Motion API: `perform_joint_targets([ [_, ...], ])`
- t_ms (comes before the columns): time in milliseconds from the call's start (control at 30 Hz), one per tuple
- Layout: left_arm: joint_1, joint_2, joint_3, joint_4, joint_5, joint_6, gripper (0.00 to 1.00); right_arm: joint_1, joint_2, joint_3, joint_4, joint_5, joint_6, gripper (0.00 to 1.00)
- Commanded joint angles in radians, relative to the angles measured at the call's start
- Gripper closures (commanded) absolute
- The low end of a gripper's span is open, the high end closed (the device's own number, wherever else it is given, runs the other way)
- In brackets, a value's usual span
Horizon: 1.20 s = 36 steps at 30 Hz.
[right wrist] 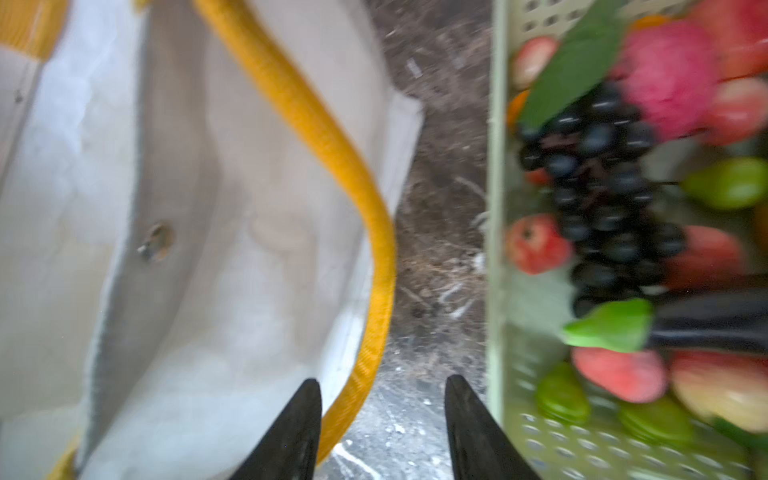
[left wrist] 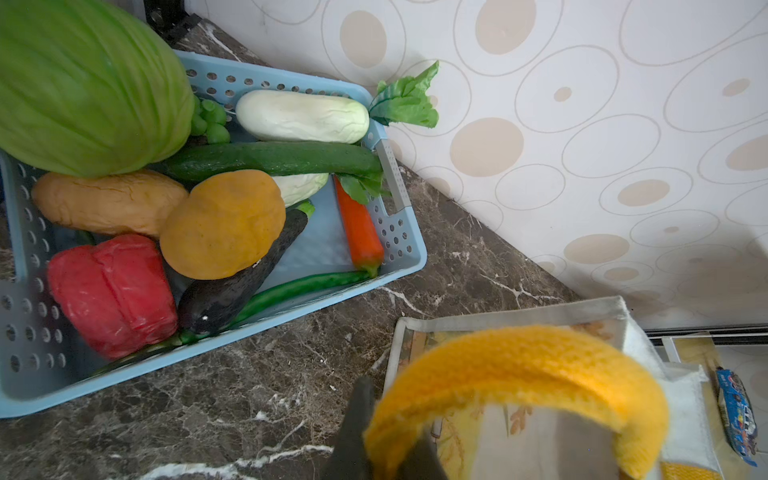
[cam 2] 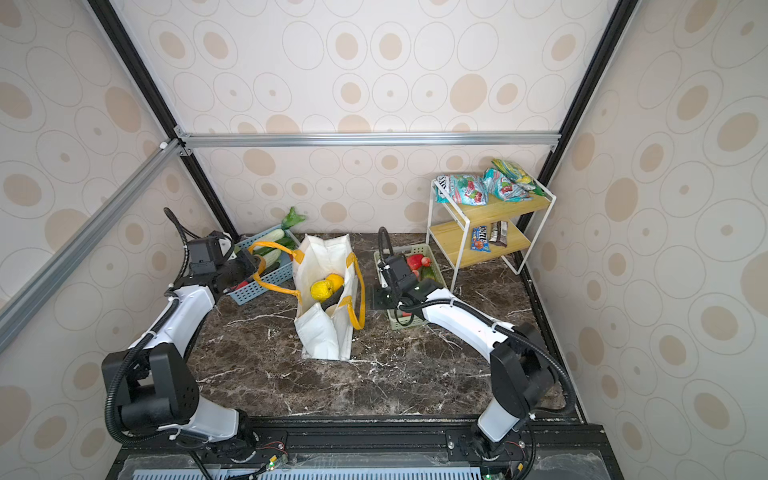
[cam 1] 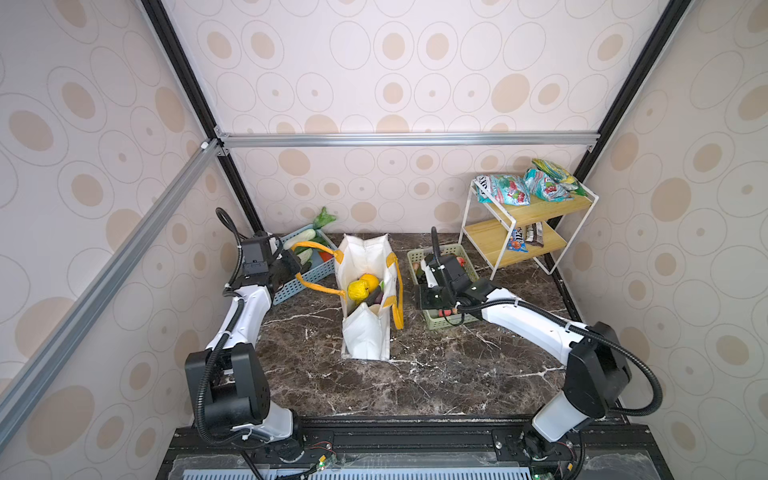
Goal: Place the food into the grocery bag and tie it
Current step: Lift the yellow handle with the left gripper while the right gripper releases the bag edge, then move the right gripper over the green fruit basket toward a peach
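The cream-white grocery bag (cam 1: 365, 336) (cam 2: 320, 332) stands open in the middle of the marble table. Inside it lie a yellow fruit (cam 1: 357, 289) (cam 2: 321, 289), an orange (cam 1: 370, 280) (cam 2: 336, 280) and something dark beside them. My left gripper (cam 1: 296, 270) (left wrist: 384, 440) is shut on one yellow-orange handle (left wrist: 519, 365), drawn out to the left of the bag. The other handle (cam 1: 399, 299) (right wrist: 332, 137) hangs down the bag's right side. My right gripper (cam 1: 419, 293) (right wrist: 381, 380) is open and empty, between the bag and the green basket (cam 1: 451, 322), with the hanging strap beside one finger.
A blue basket (cam 1: 291, 289) (left wrist: 409, 249) of toy vegetables sits at the back left. The green basket holds grapes, apples and pears. A two-tier shelf (cam 1: 528, 224) with snack packets and candy bars stands at the back right.
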Motion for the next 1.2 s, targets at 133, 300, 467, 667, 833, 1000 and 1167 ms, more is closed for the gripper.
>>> perform_joint_targets([
  [133,-0.007,-0.007,-0.006,0.036,0.028,0.009,0.97,-0.077,-0.019,-0.021,-0.075,0.161,-0.054,0.51],
  [300,-0.013,-0.009,-0.008,0.03,0.036,0.015,0.97,-0.116,0.064,0.044,-0.109,0.141,-0.128,0.67],
  [467,-0.022,-0.005,-0.012,0.035,0.041,0.013,0.97,-0.125,0.164,0.121,-0.136,0.107,-0.161,0.73],
  [667,-0.036,-0.005,-0.021,0.039,0.038,0.012,0.97,-0.126,0.263,0.199,-0.13,0.057,-0.163,0.79],
  [833,-0.046,-0.004,-0.026,0.038,0.034,0.015,0.97,-0.126,0.345,0.267,-0.137,0.029,-0.152,0.82],
  [1000,-0.048,-0.004,-0.018,0.032,0.029,0.02,0.97,-0.13,0.396,0.301,-0.152,0.032,-0.127,0.85],
  [1167,-0.047,0.001,-0.013,0.031,0.03,0.019,0.97,-0.134,0.418,0.293,-0.14,0.024,-0.108,0.86],
])
